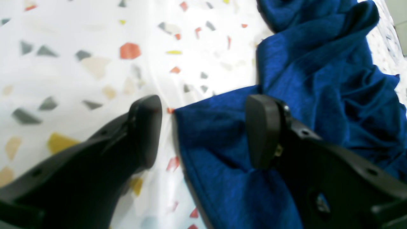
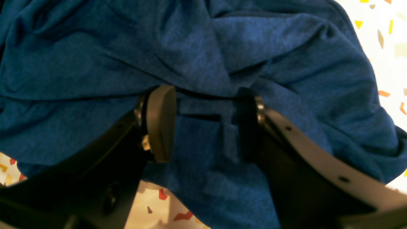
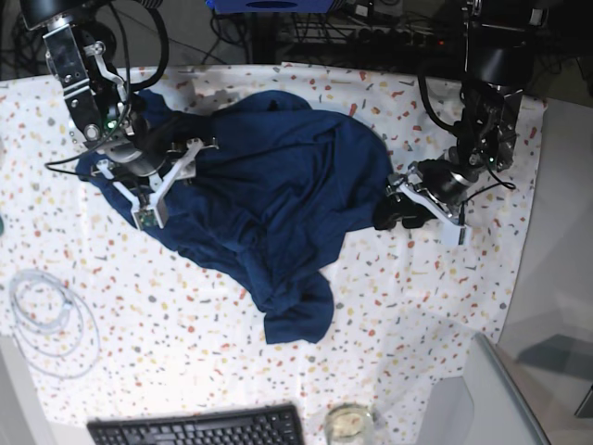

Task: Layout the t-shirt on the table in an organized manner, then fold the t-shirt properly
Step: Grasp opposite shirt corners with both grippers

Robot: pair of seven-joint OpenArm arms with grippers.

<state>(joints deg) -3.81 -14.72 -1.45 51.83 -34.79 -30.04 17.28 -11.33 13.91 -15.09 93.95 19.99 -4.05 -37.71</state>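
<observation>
**Ana:** On the table [image 3: 435, 306], how many garments do you count?

**Ben:** One. A single dark blue t-shirt [image 3: 278, 195], crumpled in a heap in the upper middle of the speckled cloth, with one loose part trailing down toward the keyboard [image 3: 196, 429].

**Ana:** And grippers?

**Ben:** Two. The left gripper [image 1: 203, 130] sits low at the shirt's edge. Its two fingers stand apart: one pad rests on the blue fabric, the other over the bare speckled cloth, with the shirt's corner lying between them. The jaws are parted, not pinched together on anything.

**Ana:** The right one?

**Ben:** The right gripper [image 2: 206, 124] is buried in the bunched fabric on the other side of the heap. A band of cloth spans the gap between its two pads. Whether it is truly clamped or just lying between them, I cannot tell.

**Ana:** Anything else on the table?

**Ben:** One coil of pale cable [image 3: 46, 320] near the edge, one black keyboard, and one small round glass dish [image 3: 347, 424] beside it.
</observation>
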